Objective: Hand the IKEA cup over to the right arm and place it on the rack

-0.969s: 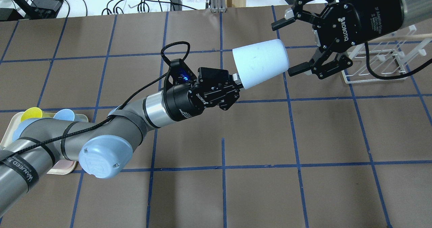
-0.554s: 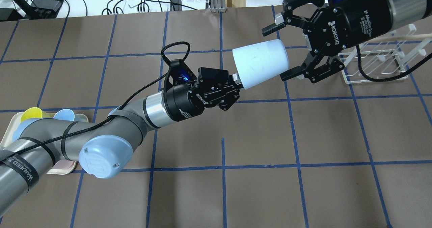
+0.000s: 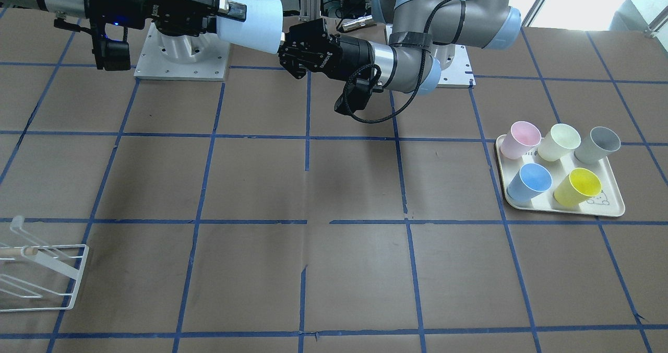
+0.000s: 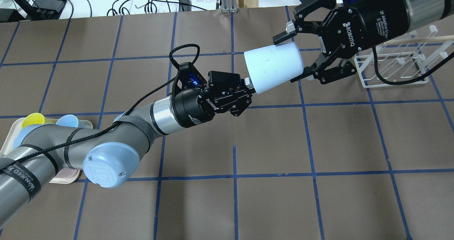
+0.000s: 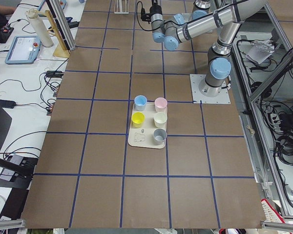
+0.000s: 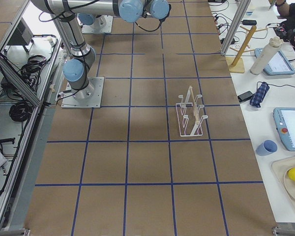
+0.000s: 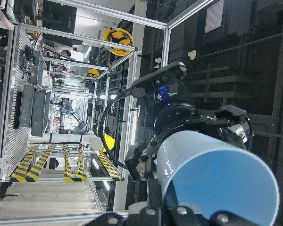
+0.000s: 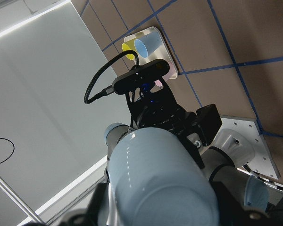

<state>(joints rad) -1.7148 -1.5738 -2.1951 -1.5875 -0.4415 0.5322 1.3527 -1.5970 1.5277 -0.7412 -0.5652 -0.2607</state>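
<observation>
The IKEA cup (image 4: 275, 67), very pale blue, is held on its side above the table; it also shows in the front view (image 3: 253, 23). My left gripper (image 4: 249, 83) is shut on its rim, one finger inside the blue interior (image 7: 217, 188). My right gripper (image 4: 289, 59) is open, its two fingers straddling the cup's base end, close to the wall. The right wrist view shows the cup's base (image 8: 155, 179) right in front of the camera. The white wire rack (image 4: 393, 69) with its wooden dowel stands on the table behind the right gripper.
A cream tray (image 3: 563, 210) on my left side holds pink, cream, grey, deeper blue and yellow cups. The rack (image 3: 77, 274) stands at the far side from the robot's base. Both arm bases sit at the table's near edge.
My right gripper has moved left toward the cup, and its open fingers now straddle the cup's base. My left arm and the cup have not moved.
</observation>
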